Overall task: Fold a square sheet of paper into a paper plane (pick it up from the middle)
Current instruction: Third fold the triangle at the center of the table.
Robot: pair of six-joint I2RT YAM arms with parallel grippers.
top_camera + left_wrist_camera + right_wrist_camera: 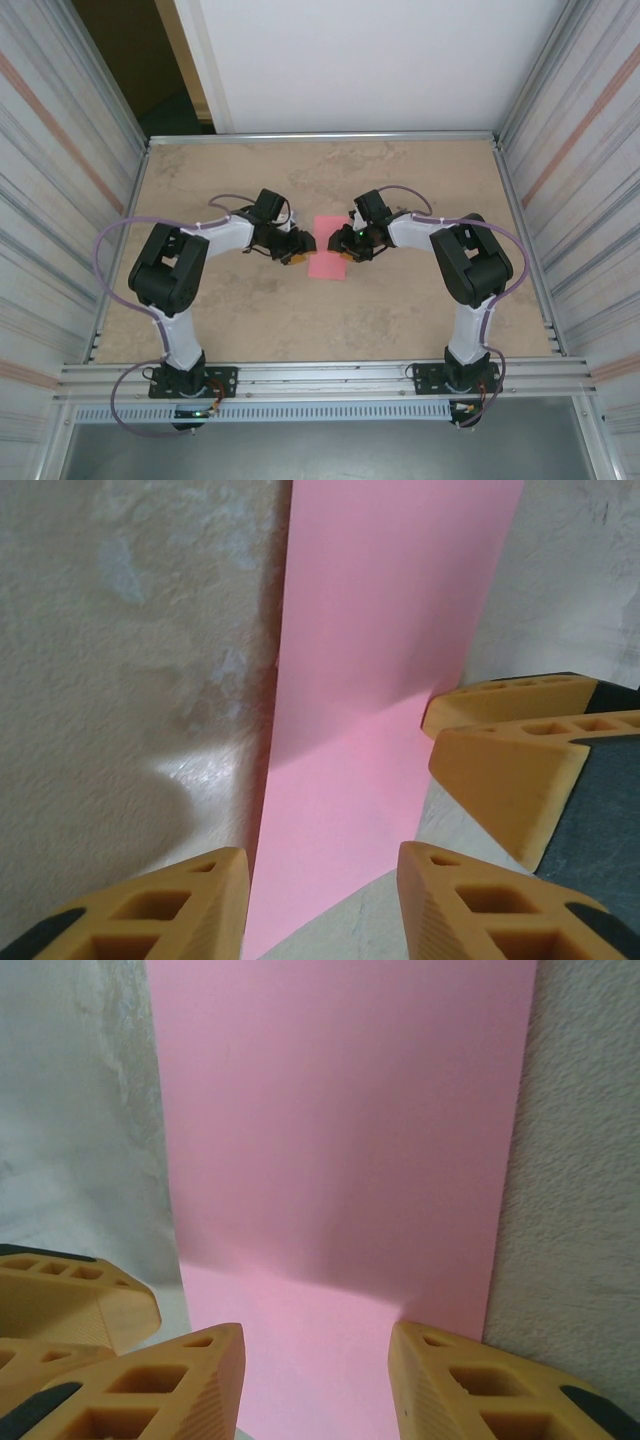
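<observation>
The pink-red sheet of paper [327,262] lies flat on the tan table, between the two grippers. My left gripper [298,246] is at its left edge and my right gripper [342,244] at its right edge, facing each other low over the table. In the left wrist view the left gripper [322,880] is open, with the sheet [380,630] running between its orange fingers [180,900]. In the right wrist view the right gripper [315,1360] is open too, straddling the sheet [340,1140]. Nothing is clamped. No folded plane is visible.
The right arm's orange fingers [510,770] reach into the left wrist view, close to the left gripper. The left arm's fingers [70,1300] appear at the left of the right wrist view. Corrugated walls [60,200] enclose the table [400,310] on both sides.
</observation>
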